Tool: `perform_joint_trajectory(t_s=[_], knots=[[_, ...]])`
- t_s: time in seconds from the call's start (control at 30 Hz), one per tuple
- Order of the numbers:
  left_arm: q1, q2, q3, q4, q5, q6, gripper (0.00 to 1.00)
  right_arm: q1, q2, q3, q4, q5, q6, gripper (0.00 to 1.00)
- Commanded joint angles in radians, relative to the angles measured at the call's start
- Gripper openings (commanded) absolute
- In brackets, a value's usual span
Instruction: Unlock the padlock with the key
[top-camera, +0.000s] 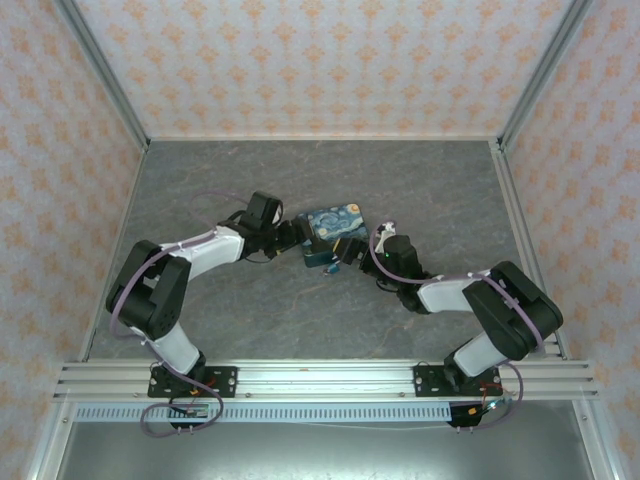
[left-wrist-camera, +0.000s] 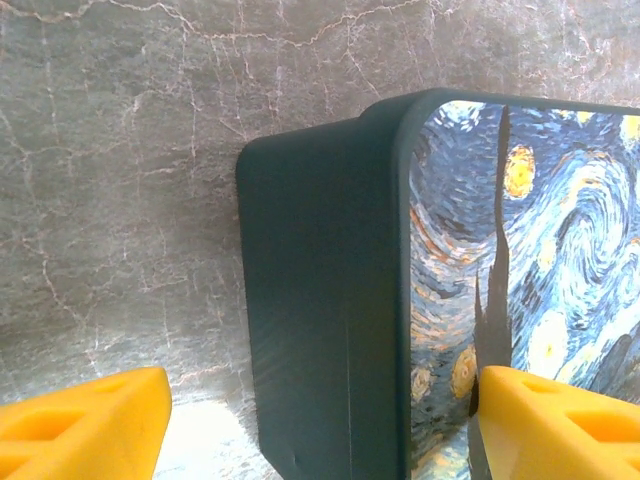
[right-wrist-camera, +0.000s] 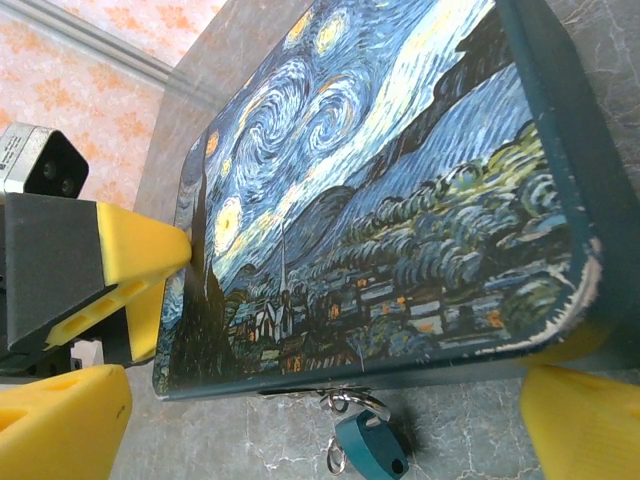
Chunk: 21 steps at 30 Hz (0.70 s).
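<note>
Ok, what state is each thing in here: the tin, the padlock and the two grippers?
Tin: lid closed, print worn at one corner.
Padlock: hanging at the tin's front latch, apparently locked.
Left gripper: open, fingers either side of the tin's end, one against the lid, the other apart from the wall.
Right gripper: open wide, padlock just beyond its fingers, not gripped.

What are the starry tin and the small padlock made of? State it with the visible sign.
Tin: likely painted sheet metal, matte dark sides, print chipped pale at one corner. Padlock: teal body, probably coated metal or plastic, with shiny steel rings.
</note>
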Motion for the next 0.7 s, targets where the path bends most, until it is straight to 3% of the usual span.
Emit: perform_joint_trajectory(t_s=[0.0, 0.23, 0.4, 0.67], knots=[[-0.004, 0.009, -0.051, -0.133, -0.039, -0.014, 0.79, -0.024, -0.023, -0.012, 0.072, -0.043, -0.046, 0.99], [-0.006, -0.009, -0.038, -0.162, -0.056, -0.009, 0.79, -0.063, -0.056, -0.08, 0.158, -0.154, -0.059, 1.0], [-0.011, -0.01, -0.052, -0.14, -0.051, -0.026, 0.79, -0.063, -0.05, -0.107, 0.188, -0.167, -0.084, 1.0], [-0.018, -0.001, -0.046, -0.141, -0.054, -0.034, 0.79, -0.057, 0.053, -0.095, 0.289, -0.211, -0.076, 0.88]])
